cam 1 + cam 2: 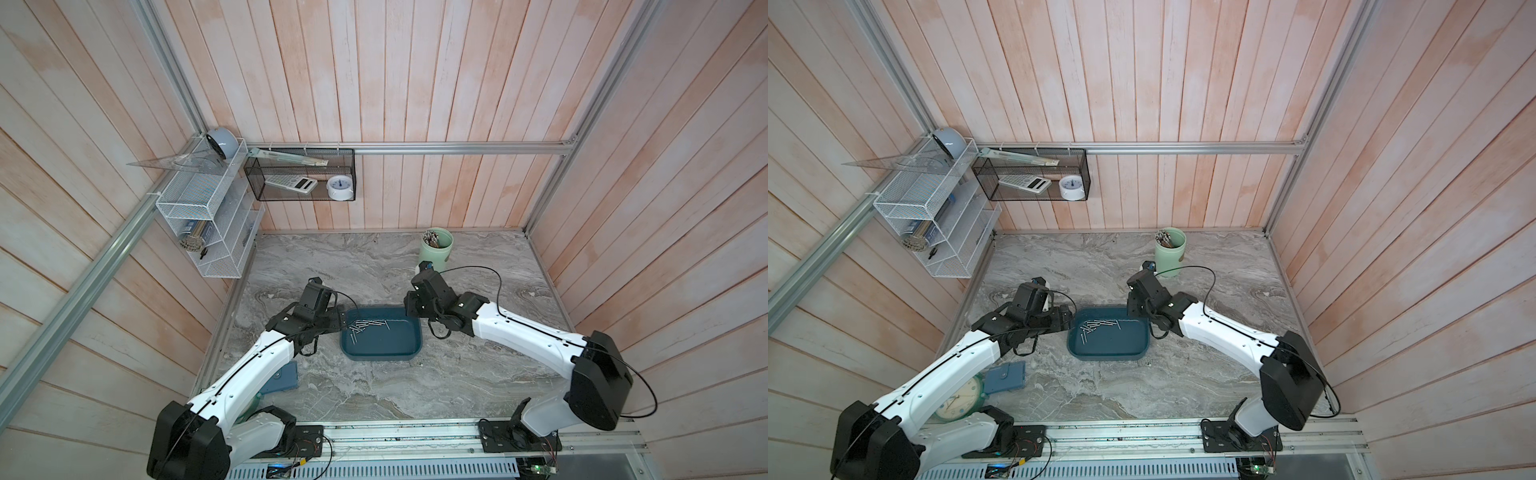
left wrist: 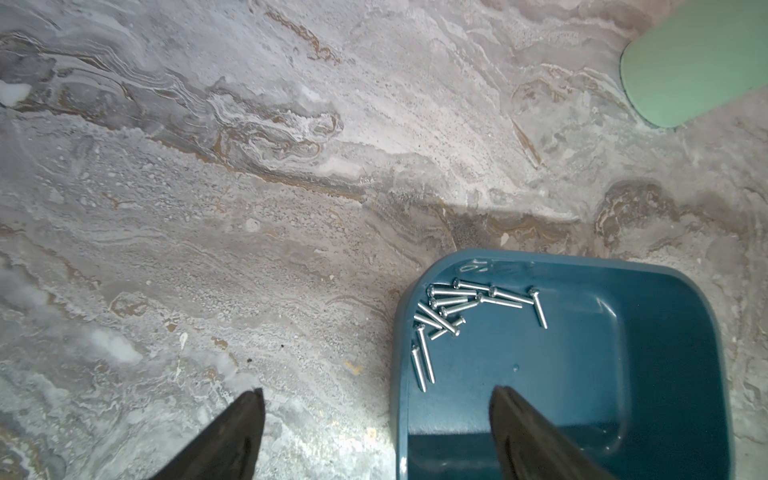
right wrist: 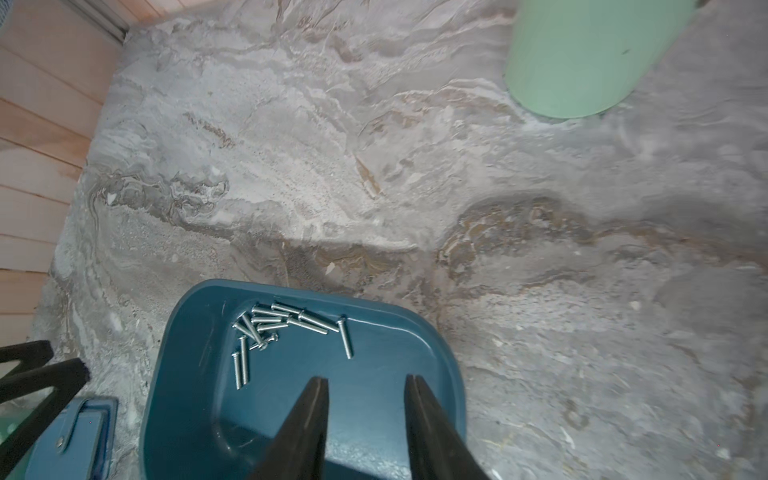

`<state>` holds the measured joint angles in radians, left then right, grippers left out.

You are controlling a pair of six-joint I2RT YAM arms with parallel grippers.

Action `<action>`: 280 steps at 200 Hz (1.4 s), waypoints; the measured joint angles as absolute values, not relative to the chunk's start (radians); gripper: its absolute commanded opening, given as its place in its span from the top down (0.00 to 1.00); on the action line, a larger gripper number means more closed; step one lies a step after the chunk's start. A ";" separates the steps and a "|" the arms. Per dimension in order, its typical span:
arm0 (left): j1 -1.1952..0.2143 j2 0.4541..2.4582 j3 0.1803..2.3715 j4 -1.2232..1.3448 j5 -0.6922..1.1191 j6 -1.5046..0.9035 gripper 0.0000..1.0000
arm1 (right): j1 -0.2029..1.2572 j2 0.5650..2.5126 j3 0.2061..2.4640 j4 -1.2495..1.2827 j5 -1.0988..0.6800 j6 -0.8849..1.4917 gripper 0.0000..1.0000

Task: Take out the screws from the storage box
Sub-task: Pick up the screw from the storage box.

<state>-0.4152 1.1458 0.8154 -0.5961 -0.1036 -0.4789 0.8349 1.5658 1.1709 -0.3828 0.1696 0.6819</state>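
Black fingers of my right gripper [image 3: 366, 379] hang parted and empty over the storage box [image 3: 195, 374], left gripper [image 2: 376, 390] spread wide astride its wall; I'd pinch an outlying one of the screws [image 3: 268, 320] clustered in its corner.

We see a pale green cup [image 3: 582, 58] of sticks [image 1: 430, 237] standing on the marble table [image 3: 332, 166] ahead of the right gripper [image 3: 368, 380], and a blue case [image 1: 1005, 376] and green clock [image 1: 959, 399] lying well behind the left gripper [image 2: 376, 390].
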 measured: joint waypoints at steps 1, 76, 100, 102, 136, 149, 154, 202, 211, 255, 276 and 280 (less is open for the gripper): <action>-0.415 1.145 0.815 -0.596 -0.105 -0.479 0.10 | 0.835 1.571 1.176 -0.386 0.166 0.680 0.66; -0.416 1.087 0.815 -0.589 -0.166 -0.487 0.10 | 0.852 2.061 1.666 -0.818 0.010 0.526 0.72; -0.416 1.087 0.815 -0.589 -0.170 -0.490 0.10 | 0.868 2.115 1.710 -0.876 0.002 0.506 0.72; -0.416 1.087 0.815 -0.589 -0.171 -0.490 0.10 | 0.870 2.119 1.712 -0.879 0.002 0.506 0.72; -0.416 1.087 0.815 -0.589 -0.184 -0.491 0.10 | 0.877 2.146 1.739 -0.910 0.002 0.496 0.73; -0.416 1.087 0.815 -0.589 -0.185 -0.491 0.10 | 0.877 2.150 1.742 -0.915 0.002 0.495 0.73; -0.416 1.088 0.815 -0.589 -0.184 -0.491 0.10 | 0.877 2.151 1.742 -0.916 0.002 0.495 0.73; -0.416 1.096 0.815 -0.591 -0.188 -0.491 0.10 | 0.878 2.179 1.744 -0.917 0.007 0.492 0.74; -0.416 1.097 0.815 -0.591 -0.189 -0.491 0.10 | 0.879 2.189 1.746 -0.918 0.011 0.492 0.75; -0.416 1.098 0.815 -0.591 -0.191 -0.491 0.10 | 0.886 2.221 1.755 -0.918 0.040 0.492 0.76; -0.416 1.098 0.815 -0.591 -0.191 -0.491 0.10 | 0.888 2.221 1.755 -0.917 0.051 0.492 0.76; -0.416 1.098 0.815 -0.591 -0.191 -0.491 0.10 | 0.888 2.221 1.755 -0.916 0.052 0.492 0.76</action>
